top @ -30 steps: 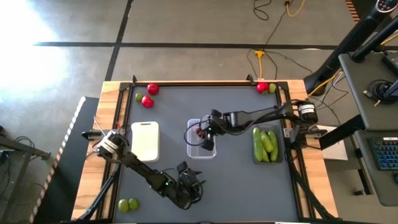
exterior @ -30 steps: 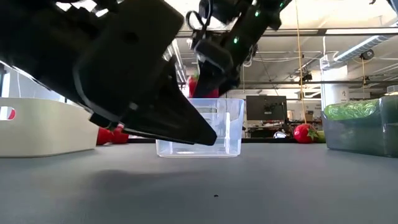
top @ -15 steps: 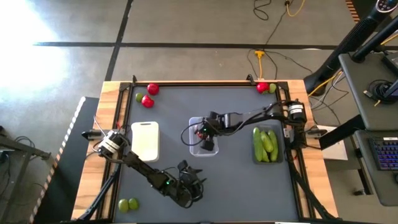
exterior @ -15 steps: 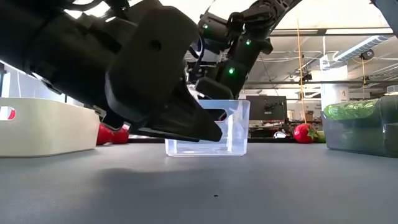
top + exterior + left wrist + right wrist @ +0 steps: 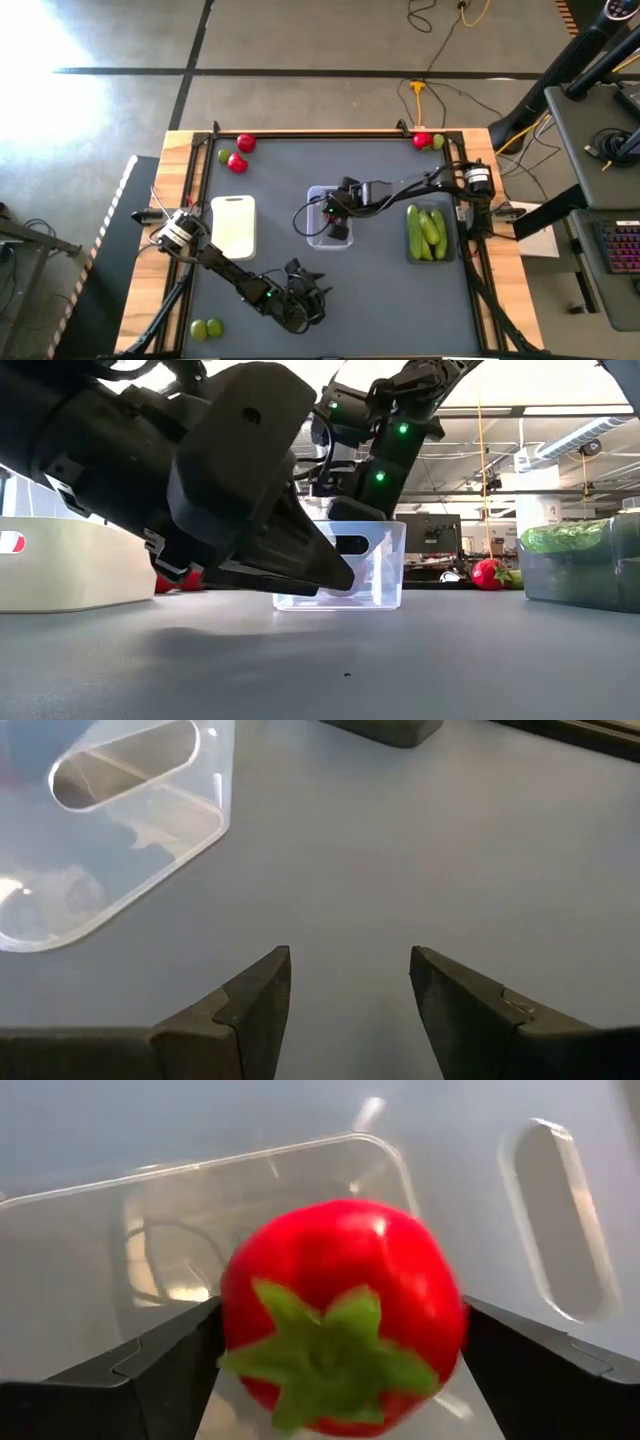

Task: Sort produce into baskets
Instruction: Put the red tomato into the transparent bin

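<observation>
Overhead, my right gripper (image 5: 337, 210) sits inside the clear basket (image 5: 328, 218), hiding its load; only my wrist view shows the red fruit (image 5: 340, 1315) clamped between its fingers. My left gripper (image 5: 350, 995) waits spread, empty, above the worktop (image 5: 450, 840).

The bench (image 5: 380, 290) has a smooth, matt dark grey top framed by pale bare wood along its edges. At its middle the clear basket (image 5: 318, 236) is see-through plastic, glossy, with bright glints on its walls. The red fruit (image 5: 340, 1305) between the right gripper's (image 5: 340, 1370) matt black fingers (image 5: 150, 1370) looks like shiny smooth plastic, with a duller green top. The left gripper (image 5: 350, 990) near the front edge has matt dark fingers with a faintly grainy face. The white basket (image 5: 233, 225) is opaque and smooth with a soft sheen. The dark grey basket (image 5: 590, 575) by the right edge looks matt, and the green pieces (image 5: 427, 230) in it are slightly glossy.
</observation>
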You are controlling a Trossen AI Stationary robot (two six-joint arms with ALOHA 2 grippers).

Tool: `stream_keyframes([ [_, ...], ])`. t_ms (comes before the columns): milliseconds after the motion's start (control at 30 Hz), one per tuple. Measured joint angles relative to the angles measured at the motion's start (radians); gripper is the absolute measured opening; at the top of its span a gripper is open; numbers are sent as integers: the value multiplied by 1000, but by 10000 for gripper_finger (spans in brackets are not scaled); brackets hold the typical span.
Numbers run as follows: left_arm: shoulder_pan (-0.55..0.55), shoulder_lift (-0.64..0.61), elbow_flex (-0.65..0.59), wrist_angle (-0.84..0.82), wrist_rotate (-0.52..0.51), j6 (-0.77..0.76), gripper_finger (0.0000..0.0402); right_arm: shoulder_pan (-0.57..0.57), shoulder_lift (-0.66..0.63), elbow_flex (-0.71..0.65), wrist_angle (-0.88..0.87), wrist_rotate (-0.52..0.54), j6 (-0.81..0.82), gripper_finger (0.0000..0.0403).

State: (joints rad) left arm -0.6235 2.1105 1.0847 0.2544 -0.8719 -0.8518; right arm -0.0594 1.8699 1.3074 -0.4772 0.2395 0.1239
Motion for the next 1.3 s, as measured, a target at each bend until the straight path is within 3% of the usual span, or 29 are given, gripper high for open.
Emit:
stream_keyframes([
  [267, -6, 0, -1, 14, 0, -3, 190, -2, -93, 74, -157, 49, 56, 372],
  [533, -20, 0, -1, 17, 0, 2, 190, -64, -216, 131, -436, 261, 100, 372],
  [733, -21, 0, -1, 15, -13, 25, 190, -270, -275, 94, -604, 275, 221, 372],
  [867, -21, 0, -9, 16, -27, 55, 190, -456, -260, 49, -603, 190, 207, 372],
  [1000, -28, 0, -30, 15, -21, 35, 190, -622, -216, 35, -586, 209, 168, 372],
  [1300, -32, 0, -79, 64, -19, 1, 190, -860, -149, 38, -570, 208, 143, 373],
])
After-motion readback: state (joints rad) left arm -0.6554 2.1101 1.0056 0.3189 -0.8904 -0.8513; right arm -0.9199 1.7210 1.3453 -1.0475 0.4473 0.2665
